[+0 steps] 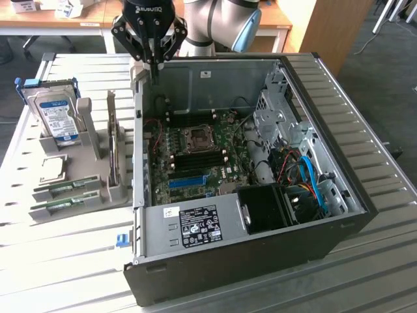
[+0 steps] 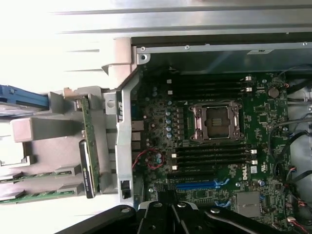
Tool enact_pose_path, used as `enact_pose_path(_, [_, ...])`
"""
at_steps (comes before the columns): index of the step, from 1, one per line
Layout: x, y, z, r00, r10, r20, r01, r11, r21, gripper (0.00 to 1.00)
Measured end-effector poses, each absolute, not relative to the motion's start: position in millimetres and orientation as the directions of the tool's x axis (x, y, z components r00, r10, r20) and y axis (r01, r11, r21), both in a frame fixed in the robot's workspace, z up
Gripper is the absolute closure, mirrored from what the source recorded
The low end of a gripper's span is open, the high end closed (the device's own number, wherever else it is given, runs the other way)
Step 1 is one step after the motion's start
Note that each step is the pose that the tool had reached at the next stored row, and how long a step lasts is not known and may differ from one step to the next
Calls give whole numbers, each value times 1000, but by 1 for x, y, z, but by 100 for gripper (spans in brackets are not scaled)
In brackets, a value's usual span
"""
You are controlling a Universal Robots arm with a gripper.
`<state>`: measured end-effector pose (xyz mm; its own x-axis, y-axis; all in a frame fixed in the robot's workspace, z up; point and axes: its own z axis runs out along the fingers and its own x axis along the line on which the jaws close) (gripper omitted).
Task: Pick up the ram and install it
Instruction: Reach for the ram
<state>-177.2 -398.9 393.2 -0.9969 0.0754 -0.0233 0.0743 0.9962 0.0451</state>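
Exterior view: your end effector [image 1: 155,64] is empty, fingers pressed together, above the rear corner of the open PC case [image 1: 228,274] on the exterior view's left. The ram sticks [image 1: 65,189] stand on edge in the grey holder [image 1: 91,134] on the worktop [image 1: 65,261]. They're outside the case, well apart from the end effector, nearer the camera and further left, long axes roughly left-right. Hard drive [image 1: 55,117] and an upright green card [image 1: 112,140] stand in between; it's open above.

Wrist view: the ram sticks [image 2: 34,174] stand parallel, across the case wall from the end effector [image 2: 168,209]. Dark memory slots [image 2: 214,156] flank the CPU socket [image 2: 217,119].
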Motion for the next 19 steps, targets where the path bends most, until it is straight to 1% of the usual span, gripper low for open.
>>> enact_pose_path(19, [-218,-399,393,-997,75,-23,74,996,45,89])
